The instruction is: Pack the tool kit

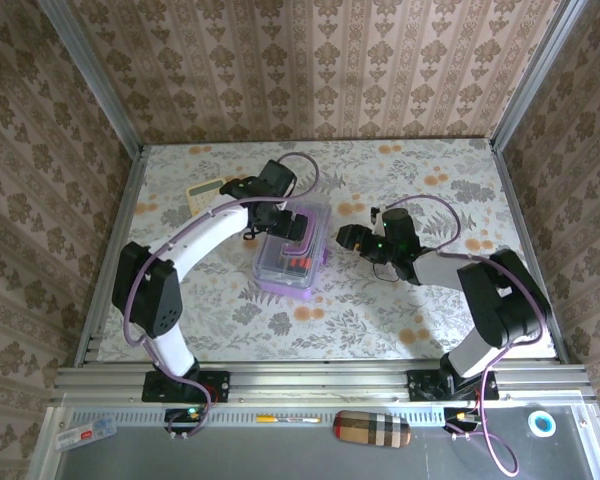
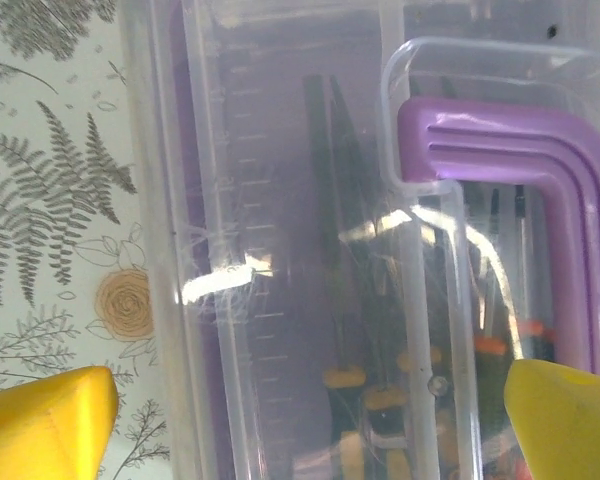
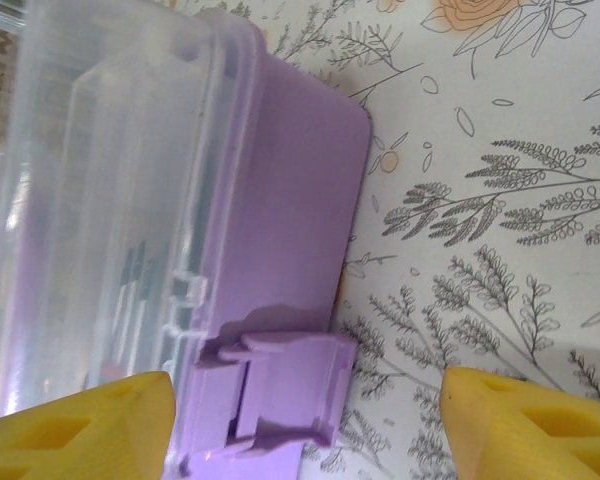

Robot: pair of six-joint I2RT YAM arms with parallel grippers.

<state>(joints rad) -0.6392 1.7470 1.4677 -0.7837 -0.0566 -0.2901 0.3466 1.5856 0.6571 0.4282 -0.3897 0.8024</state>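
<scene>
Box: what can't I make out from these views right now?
- Tools in the box: left wrist view, blurred by the lid and glare; which ones, unclear.
- Latch: right wrist view, partly cut by the bottom edge; snapped or not, unclear.
- Calculator: top view, partly behind the left arm.

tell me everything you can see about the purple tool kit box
The tool kit box is a small rectangular case: a translucent purple plastic base under a clear lid. A purple handle lies in a recess of the lid, and a purple latch sits on one side wall. The lid is down, and black and orange tools show through it. The box lies flat on the floral table, near the middle. The left gripper is over it, jaws wide apart.
</scene>
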